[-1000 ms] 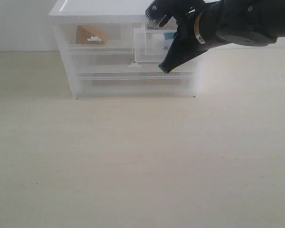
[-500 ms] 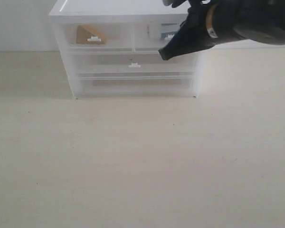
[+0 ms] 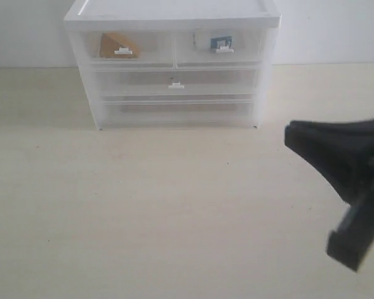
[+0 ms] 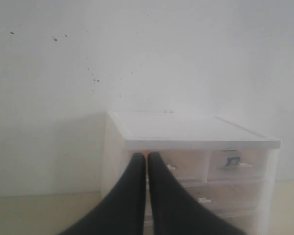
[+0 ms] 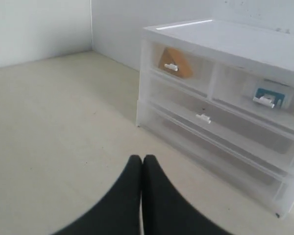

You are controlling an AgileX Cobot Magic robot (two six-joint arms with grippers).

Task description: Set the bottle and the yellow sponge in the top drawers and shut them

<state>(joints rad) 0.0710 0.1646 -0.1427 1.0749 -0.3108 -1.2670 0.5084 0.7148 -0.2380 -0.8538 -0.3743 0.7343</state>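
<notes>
The yellow sponge (image 3: 114,45) (image 5: 172,61) lies inside the closed top left drawer (image 3: 128,47). Through the closed top right drawer (image 3: 219,47) (image 5: 255,93) shows the bottle (image 3: 221,42) (image 5: 268,96) with its teal label, also seen as the bottle (image 4: 232,160) in the left wrist view. My right gripper (image 3: 349,249) (image 5: 141,157) is shut and empty above the table, well in front and to the right of the unit. The left gripper (image 4: 147,155) is also shut and empty, in front of the unit's top left drawer; it is outside the exterior view.
The white drawer unit (image 3: 171,12) (image 4: 196,131) stands against the back wall. Below the top pair are two wider full-width drawers (image 3: 174,84), both closed. The pale table (image 3: 143,205) spreads out in front of the unit.
The top right drawer stood pulled out a second ago and is now pushed in. My right arm has swung from that drawer to the front right of the table.
</notes>
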